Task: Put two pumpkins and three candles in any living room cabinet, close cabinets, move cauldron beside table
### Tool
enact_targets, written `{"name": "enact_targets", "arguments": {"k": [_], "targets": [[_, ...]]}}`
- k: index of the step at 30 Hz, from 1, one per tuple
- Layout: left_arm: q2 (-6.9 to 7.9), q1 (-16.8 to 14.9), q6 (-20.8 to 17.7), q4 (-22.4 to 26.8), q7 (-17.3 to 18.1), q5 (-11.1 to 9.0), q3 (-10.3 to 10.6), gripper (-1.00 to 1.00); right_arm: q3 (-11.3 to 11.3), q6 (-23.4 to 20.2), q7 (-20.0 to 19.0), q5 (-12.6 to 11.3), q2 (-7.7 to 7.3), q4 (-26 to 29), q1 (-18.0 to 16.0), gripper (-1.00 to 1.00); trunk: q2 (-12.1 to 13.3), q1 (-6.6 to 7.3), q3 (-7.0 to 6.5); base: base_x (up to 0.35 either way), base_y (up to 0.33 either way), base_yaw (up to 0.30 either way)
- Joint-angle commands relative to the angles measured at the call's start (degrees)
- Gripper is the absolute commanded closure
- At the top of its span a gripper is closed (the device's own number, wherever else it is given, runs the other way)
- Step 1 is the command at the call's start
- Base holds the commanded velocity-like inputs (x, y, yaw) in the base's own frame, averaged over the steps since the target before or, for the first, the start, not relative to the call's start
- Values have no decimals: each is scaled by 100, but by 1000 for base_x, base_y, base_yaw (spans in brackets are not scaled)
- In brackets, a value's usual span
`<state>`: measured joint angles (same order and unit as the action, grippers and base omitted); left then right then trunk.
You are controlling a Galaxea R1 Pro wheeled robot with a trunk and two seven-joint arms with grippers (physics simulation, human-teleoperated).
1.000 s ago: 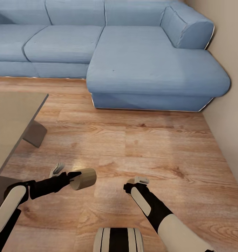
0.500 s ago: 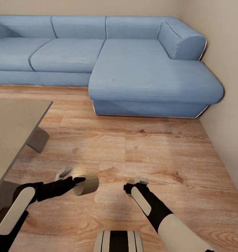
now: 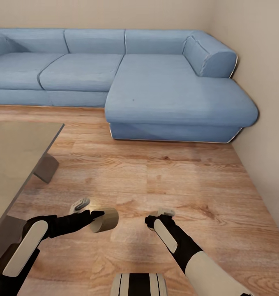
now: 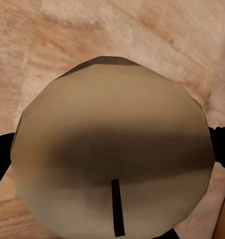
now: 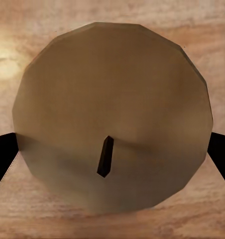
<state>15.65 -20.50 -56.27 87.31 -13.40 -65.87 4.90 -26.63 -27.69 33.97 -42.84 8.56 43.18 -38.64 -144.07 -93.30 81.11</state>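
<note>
My left gripper (image 3: 92, 212) is shut on a tan candle (image 3: 106, 219), held low over the wooden floor with its flat end facing sideways. In the left wrist view that candle (image 4: 112, 149) shows its round top and dark wick, with black fingers (image 4: 1, 159) at its sides. My right gripper (image 3: 162, 214) hangs beside it, to the right. In the right wrist view a second tan candle (image 5: 112, 114) with a short wick sits between black fingers (image 5: 2, 154). Pumpkins, cabinet and cauldron are out of view.
A blue sectional sofa (image 3: 155, 82) runs along the back and juts forward at the right. A low grey-tan table (image 3: 16, 152) stands at the left, its leg (image 3: 45, 167) on the floor. A beige wall (image 3: 262, 102) closes the right side. Wooden floor (image 3: 176, 176) lies ahead.
The whole picture has shifted, so the camera moved: the sofa now looks lower and farther. My left gripper, still holding its candle, sits slightly further right and lower. The right arm looks unchanged.
</note>
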Motion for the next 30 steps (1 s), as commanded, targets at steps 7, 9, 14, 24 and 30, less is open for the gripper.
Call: {"name": "enact_targets", "arguments": {"k": [7, 9, 14, 24, 30], "targets": [[0, -8, -2, 6, -90, 20, 102, 100, -15, -17, 41, -57, -4, 7, -3, 100, 8, 19, -152, 0, 0, 0], [-2, -13, 5, 6, -96, 122, 185, 100, -20, -17, 40, -57, -4, 7, -3, 100, 11, 24, -196, 0, 0, 0], [-262, -15, 19, 5, -176, 719, 248, 100, -26, -27, 40, -58, -2, 7, -3, 100, 17, 37, -307, 0, 0, 0], [-757, -32, 19, 5, -1029, 1079, 255, 100, 7, -500, 55, -58, 5, 23, -3, 100, 31, 62, -528, 0, 0, 0], [-818, -33, 19, 5, -1324, 1080, 252, 100, 8, -520, 79, -58, 9, 26, -3, 100, 39, 78, -661, 0, 0, 0]]}}
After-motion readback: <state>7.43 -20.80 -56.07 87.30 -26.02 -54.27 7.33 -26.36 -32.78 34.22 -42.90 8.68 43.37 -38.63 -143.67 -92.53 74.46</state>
